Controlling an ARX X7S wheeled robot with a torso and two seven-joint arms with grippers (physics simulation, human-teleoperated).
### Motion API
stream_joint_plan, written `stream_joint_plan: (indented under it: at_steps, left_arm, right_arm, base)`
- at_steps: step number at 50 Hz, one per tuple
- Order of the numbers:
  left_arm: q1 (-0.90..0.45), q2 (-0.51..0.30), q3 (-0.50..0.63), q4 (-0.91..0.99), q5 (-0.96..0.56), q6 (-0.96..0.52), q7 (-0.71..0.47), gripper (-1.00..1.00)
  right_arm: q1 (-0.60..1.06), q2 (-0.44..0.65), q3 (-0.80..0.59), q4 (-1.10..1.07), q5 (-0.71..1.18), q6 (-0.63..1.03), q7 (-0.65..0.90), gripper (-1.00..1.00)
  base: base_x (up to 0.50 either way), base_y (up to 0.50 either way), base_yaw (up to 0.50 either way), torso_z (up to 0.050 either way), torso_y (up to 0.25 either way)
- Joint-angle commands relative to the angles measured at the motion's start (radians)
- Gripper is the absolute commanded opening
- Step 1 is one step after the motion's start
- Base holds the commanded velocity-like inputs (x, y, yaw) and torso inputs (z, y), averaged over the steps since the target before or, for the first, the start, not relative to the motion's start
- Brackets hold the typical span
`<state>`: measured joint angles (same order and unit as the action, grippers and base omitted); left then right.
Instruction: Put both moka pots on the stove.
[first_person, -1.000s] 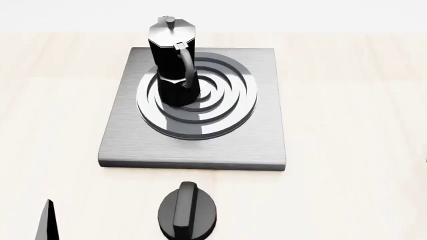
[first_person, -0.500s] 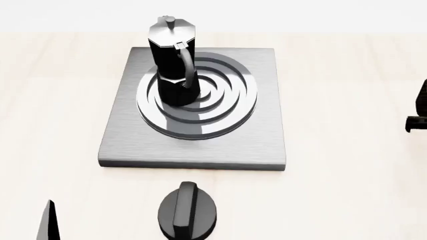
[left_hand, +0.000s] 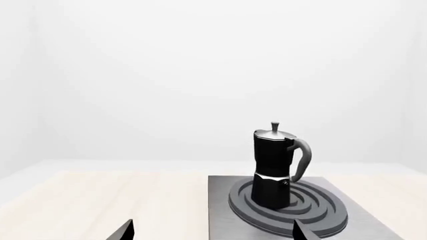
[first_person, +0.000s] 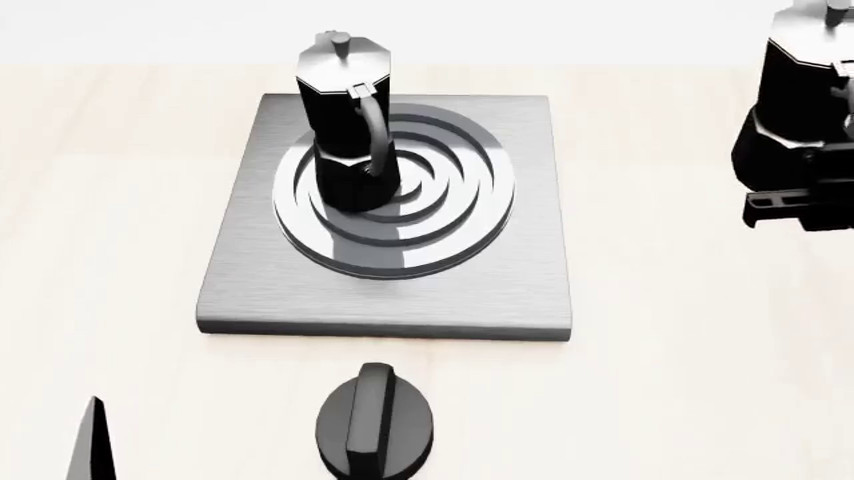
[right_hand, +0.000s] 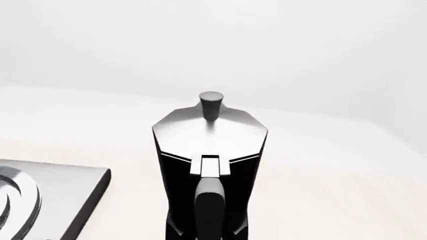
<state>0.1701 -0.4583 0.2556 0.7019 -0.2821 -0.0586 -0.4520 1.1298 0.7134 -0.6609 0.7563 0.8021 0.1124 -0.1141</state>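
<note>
Knob (first_person: 375, 424) first: the low black dial sits nearest the robot on the pale worktop (first_person: 694, 380), just in front of the stove's front edge, and plays no part in the job. At the lower left corner of the head view a dark sliver of the left end effector (first_person: 94, 440) shows; the left wrist view catches only 2 black finger tips set well apart with nothing between them, so it looks wide and empty.

Beyond the knob lies the stove (first_person: 254, 290), a flat grey plate with a ringed burner. 1 moka pot (first_person: 344, 130) stands upright on the burner's left half, handle facing the robot, so half the task looks finished.

The second moka pot (first_person: 807, 90) is at the right edge of the head view, well off the stove's right side and apparently lifted above the worktop. Dark hardware of the right end effector (first_person: 801, 205) sits under and around its base; the right wrist view looks straight at its handle and lid at close range. I judge the right end effector is holding this pot, though the fingers themselves are hidden.

The move ahead turns on 1 relation: the stove lies to the left of the carried pot, whose long axis is vertical. The free right half of the burner is the natural spot, clear of the standing pot.
</note>
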Motion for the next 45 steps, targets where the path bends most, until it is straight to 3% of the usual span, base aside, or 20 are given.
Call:
stream_joint_plan:
  at_steps: [1,10,22,45]
  left_arm:
    - [0.0,-0.003,0.003,0.009,-0.001,-0.005,-0.004,1.0]
    - [-0.002,-0.006,0.004,0.01,-0.003,-0.007,-0.006,1.0]
    - [-0.004,-0.009,0.005,0.016,-0.005,-0.01,-0.01,1.0]
    - [0.001,-0.018,-0.008,0.013,-0.017,0.002,-0.014,1.0]
  right_arm:
    - [-0.001,0.027,0.035,-0.125,0.027,-0.001,-0.094,-1.0]
    - [0.022,0.007,0.024,-0.121,0.019,0.0,-0.122,-1.0]
    - [0.102,-0.102,-0.002,-0.021,-0.014,-0.013,-0.165,-1.0]
    - [0.241,-0.385,-0.076,0.415,-0.132,-0.158,-0.311,-1.0]
  base:
    - [0.0,0.0,0.0,0.0,0.015]
    - [0.0,0.0,0.0,0.0,0.0]
    - [0.0,0.0,0.0,0.0,0.001]
    - [0.0,0.0,0.0,0.0,0.001]
